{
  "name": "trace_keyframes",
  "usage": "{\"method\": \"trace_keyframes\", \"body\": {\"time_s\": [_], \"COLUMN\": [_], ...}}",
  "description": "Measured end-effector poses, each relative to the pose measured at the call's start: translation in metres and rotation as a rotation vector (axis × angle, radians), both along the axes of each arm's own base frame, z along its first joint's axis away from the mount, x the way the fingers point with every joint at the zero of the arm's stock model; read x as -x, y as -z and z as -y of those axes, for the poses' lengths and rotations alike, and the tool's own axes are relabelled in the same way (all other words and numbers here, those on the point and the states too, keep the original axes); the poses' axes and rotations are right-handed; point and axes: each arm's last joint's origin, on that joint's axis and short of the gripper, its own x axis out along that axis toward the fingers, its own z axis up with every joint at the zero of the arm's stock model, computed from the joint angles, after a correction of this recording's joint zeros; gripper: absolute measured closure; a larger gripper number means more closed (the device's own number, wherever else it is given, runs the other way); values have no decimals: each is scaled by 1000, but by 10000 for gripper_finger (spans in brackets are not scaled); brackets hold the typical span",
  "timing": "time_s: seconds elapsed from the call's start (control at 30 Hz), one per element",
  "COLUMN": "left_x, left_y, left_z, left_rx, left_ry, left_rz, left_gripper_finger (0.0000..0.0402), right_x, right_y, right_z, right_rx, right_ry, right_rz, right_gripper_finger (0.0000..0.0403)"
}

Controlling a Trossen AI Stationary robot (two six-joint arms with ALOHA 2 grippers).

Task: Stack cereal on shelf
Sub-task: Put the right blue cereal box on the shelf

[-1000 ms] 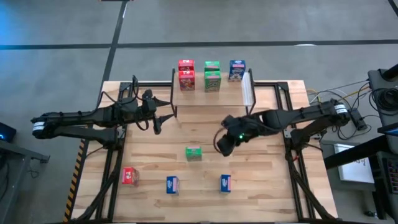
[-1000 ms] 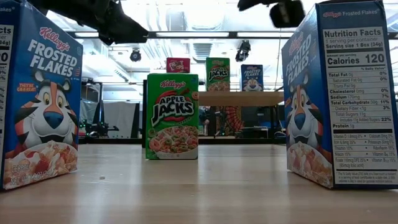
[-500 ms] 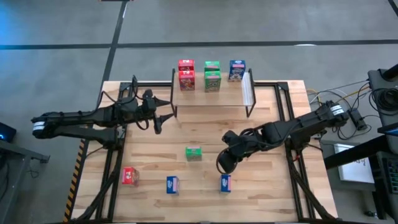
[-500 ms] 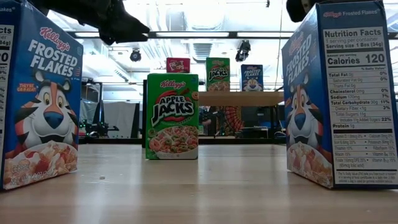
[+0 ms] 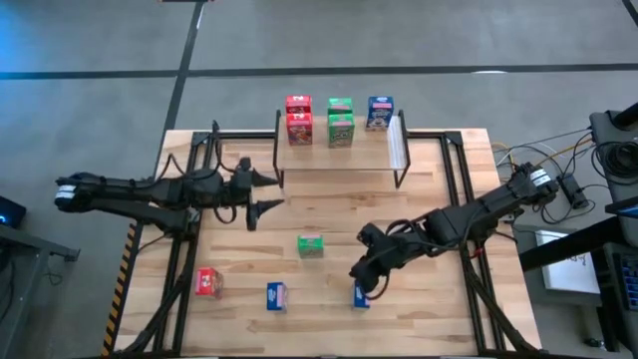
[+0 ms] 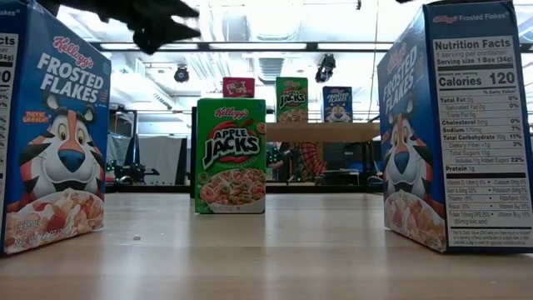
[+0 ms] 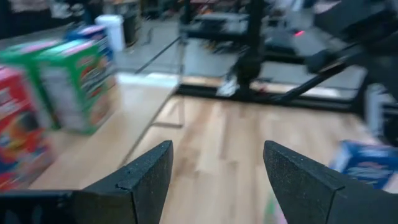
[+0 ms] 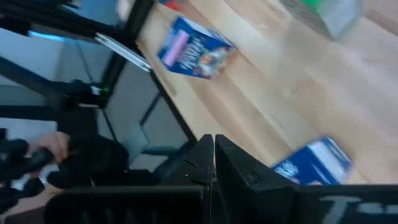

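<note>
The right gripper [image 5: 361, 282], fingers together, hangs over a blue cereal box [image 5: 362, 295] near the table's front edge. The left gripper [image 5: 267, 192], fingers apart, hovers beside the shelf [image 5: 339, 155], which carries five boxes.

You had the shelf [image 5: 339, 160] at the far edge of the worktop [image 5: 329, 214], with five boxes [image 5: 339, 122] on it. One box [image 5: 310, 245] stood in the middle, three others [image 5: 276, 295] in a row along the near edge.

table [image 5: 419, 214]: pale planked wood, smooth | cereal [image 6: 231, 155]: glossy printed cardboard | shelf [image 5: 339, 157]: wood top
</note>
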Motion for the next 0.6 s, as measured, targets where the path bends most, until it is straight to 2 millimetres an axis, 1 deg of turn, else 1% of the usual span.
{"method": "trace_keyframes", "body": {"time_s": [0.23, 0.33, 0.47, 0.53, 0.6], "left_x": [1, 3, 6, 7, 7], "left_y": [-8, -10, -13, -14, -14], "left_z": [32, 43, 55, 58, 59], "left_rx": [11, 16, 19, 12, 2], "left_ry": [164, 223, 283, 303, 311], "left_rz": [82, 109, 135, 143, 148], "left_gripper_finger": [167, 167, 167, 167, 167], "right_x": [0, 1, 1, 2, 4], "right_y": [-12, -11, 0, 10, 21], "right_z": [-19, -26, -34, -36, -36], "right_rx": [43, 75, 112, 162, 201], "right_ry": [-16, -21, -65, -159, -209], "right_rz": [176, 209, 151, 90, 8], "right_gripper_finger": [394, 394, 394, 394, 394]}}
